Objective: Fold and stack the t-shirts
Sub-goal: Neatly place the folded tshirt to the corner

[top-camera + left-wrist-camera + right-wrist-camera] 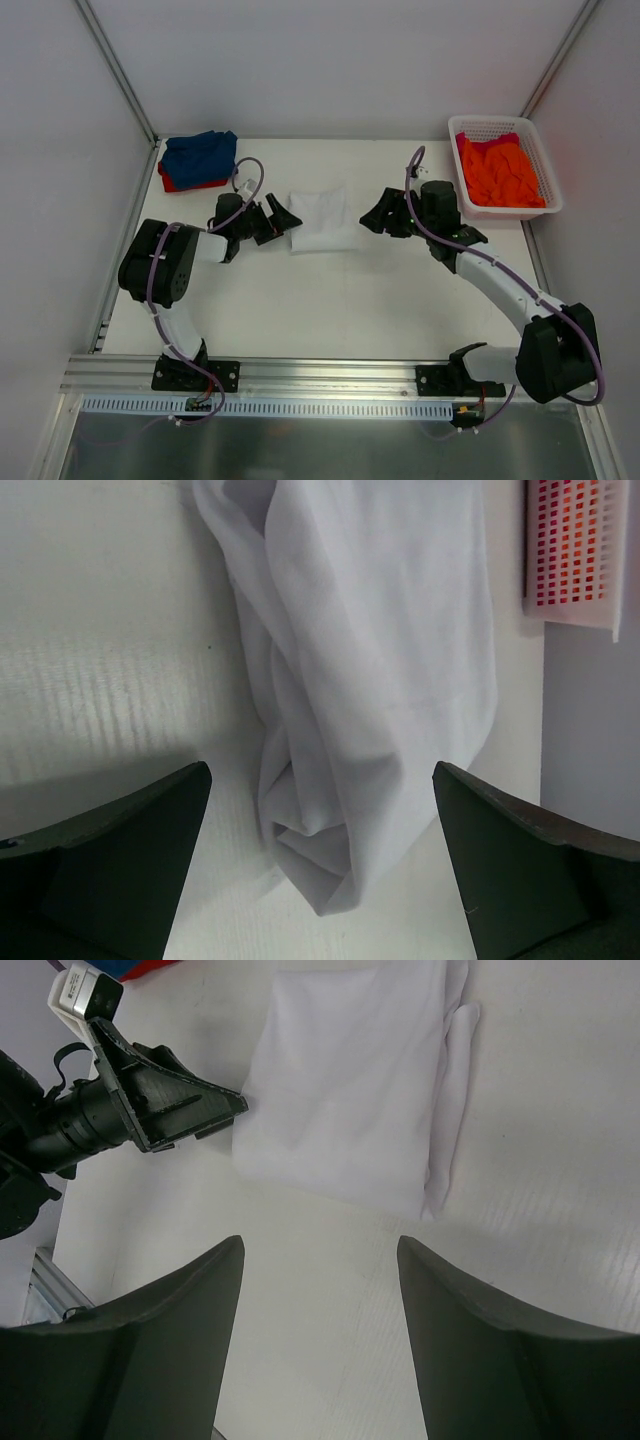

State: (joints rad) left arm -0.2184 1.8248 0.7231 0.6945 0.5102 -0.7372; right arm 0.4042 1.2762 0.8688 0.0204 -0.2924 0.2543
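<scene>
Fingers [130,860] of both my arms are spread wide and hold nothing. My left gripper [283,222] lies low at the left edge of the white t-shirt [320,220]. In the left wrist view the cloth lies between its two open fingers, but I cannot tell if they touch it. My right gripper [372,222] hangs just beside the right edge of the same shirt, apart from it, with only bare table [330,300] between its fingers.

The white t-shirt lies in the middle of the table, folded into a small rectangle. In the right wrist view one long edge has a loose roll of cloth that sticks out a little, so I judge the fold as done but not very neat.

At the far left corner the blue t-shirt [200,155] lies on top of the red t-shirt [175,185], of which only a strip shows at the near side. These two look to me already folded and stacked.

The orange t-shirt [500,170] is crumpled inside the white lattice basket [500,122] at the far right corner. It is not folded.

So I judge the task as a little more than half done. The white shirt must be carried to the pile at the left. After that, the orange one must be taken out of the basket, folded and put on top.
</scene>
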